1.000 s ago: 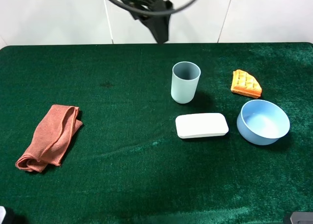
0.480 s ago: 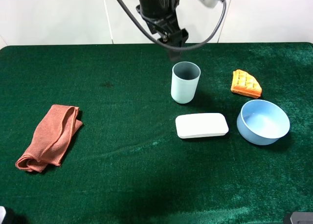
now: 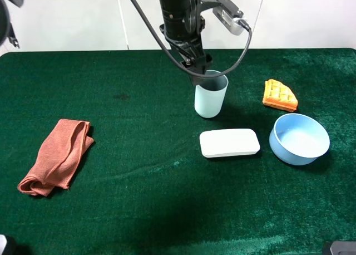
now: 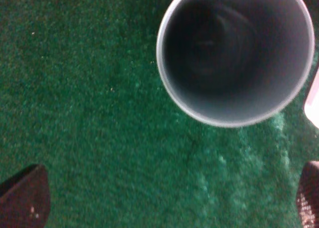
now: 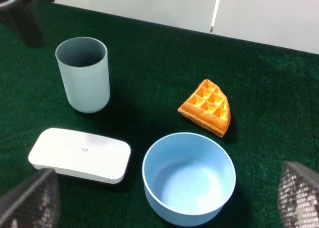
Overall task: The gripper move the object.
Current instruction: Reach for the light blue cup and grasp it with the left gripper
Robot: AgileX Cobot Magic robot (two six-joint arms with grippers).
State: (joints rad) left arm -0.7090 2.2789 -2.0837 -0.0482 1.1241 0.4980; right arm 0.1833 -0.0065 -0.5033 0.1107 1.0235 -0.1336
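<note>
My left gripper [image 3: 199, 77] hangs point-down at the 11 o'clock edge of the pale blue-grey plastic cup [image 3: 211, 96]. Its dark textured fingers [image 4: 22, 198] are spread wide with only green nap between them. The cup lies ahead of them rather than between them, and I cannot tell whether a tip brushes the rim.

The cup is smooth, handleless and slightly tapered, narrower at the base. It stands upright, long axis vertical, its round mouth facing straight up and its inside dark. It sits toward 1 o'clock from the middle of the table [image 3: 139, 199], which is covered in a deep green velvety pile.

At the cup's 6 o'clock lies a flat white rounded-rectangle block [image 3: 229, 142], near but apart. At 3 o'clock is an orange waffle wedge [image 3: 280, 95] with a square grid, and at 4 o'clock a low, glossy light-blue bowl [image 3: 299, 138]. Well apart at 8 o'clock lies a folded salmon cloth [image 3: 57, 155].

My right gripper [image 5: 164, 198] is also spread wide, holding nothing.
</note>
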